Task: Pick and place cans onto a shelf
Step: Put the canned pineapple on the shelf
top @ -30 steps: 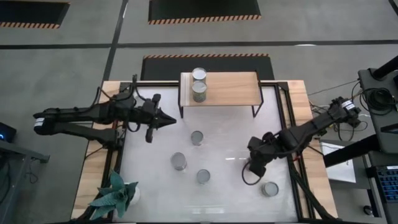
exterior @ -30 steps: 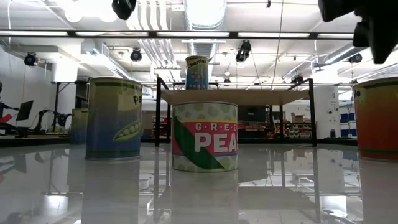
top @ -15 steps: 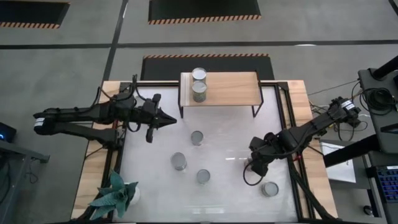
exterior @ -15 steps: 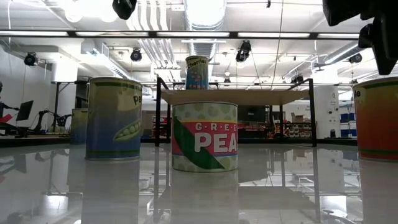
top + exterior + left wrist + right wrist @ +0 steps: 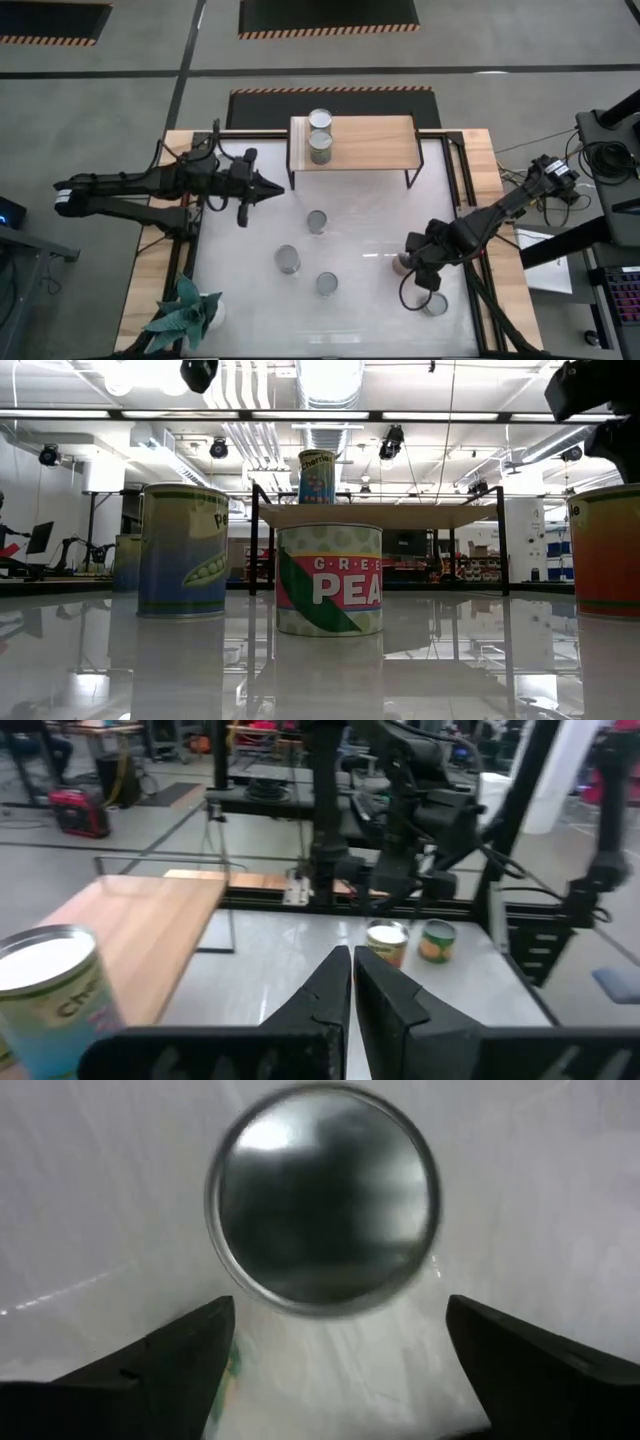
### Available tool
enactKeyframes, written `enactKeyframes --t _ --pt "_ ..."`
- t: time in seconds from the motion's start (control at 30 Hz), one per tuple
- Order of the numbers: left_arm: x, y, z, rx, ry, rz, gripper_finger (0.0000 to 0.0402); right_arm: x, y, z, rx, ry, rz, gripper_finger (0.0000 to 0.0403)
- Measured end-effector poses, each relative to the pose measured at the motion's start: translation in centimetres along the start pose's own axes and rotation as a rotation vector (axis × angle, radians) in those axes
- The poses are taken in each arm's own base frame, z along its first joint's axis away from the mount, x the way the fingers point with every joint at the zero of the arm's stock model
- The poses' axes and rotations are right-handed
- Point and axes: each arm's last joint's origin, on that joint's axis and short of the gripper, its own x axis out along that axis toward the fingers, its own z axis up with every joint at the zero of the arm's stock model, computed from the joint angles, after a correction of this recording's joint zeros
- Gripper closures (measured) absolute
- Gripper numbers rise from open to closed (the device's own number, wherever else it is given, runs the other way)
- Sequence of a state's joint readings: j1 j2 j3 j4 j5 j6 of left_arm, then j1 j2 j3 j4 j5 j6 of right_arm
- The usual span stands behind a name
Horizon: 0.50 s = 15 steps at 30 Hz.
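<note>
The shelf (image 5: 352, 140) stands at the table's far edge with two cans (image 5: 320, 120) (image 5: 320, 147) on its left part. Three more cans stand upright mid-table (image 5: 317, 221) (image 5: 288, 259) (image 5: 327, 284). Another can (image 5: 434, 303) stands near the near right corner. My right gripper (image 5: 426, 285) hangs open, pointing down, by one more can a little farther left and back. In the right wrist view the can's silvery top (image 5: 325, 1200) shows just ahead of the spread fingers (image 5: 190, 1355). My left gripper (image 5: 275, 187) is shut in the air left of the shelf.
A teal spiky plant (image 5: 185, 312) sits at the near left corner. In the low view the pea cans (image 5: 183, 550) (image 5: 329, 580) and an orange can (image 5: 605, 550) stand before the shelf (image 5: 365, 515). Bare white tabletop (image 5: 370, 215) lies between shelf and cans.
My right gripper has moved toward the table's near edge and a little right, by the can left of and behind the near-right one, and has opened. The cans have stayed where they were.
</note>
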State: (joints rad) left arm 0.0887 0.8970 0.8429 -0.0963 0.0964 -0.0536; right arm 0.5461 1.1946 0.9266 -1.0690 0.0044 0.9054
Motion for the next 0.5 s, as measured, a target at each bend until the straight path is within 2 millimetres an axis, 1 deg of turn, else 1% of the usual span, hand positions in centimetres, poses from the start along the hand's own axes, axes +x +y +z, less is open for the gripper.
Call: enactKeyframes --t 0.1,0.5 --pt "0.00 0.03 0.00 0.000 -0.001 0.009 0.0402 0.40 0.14 0.13 0.001 -0.021 0.022 0.0059" --pt "0.01 0.02 0.16 0.001 -0.017 0.009 0.0402 0.46 0.45 0.86 0.019 -0.163 -0.007 0.0066"
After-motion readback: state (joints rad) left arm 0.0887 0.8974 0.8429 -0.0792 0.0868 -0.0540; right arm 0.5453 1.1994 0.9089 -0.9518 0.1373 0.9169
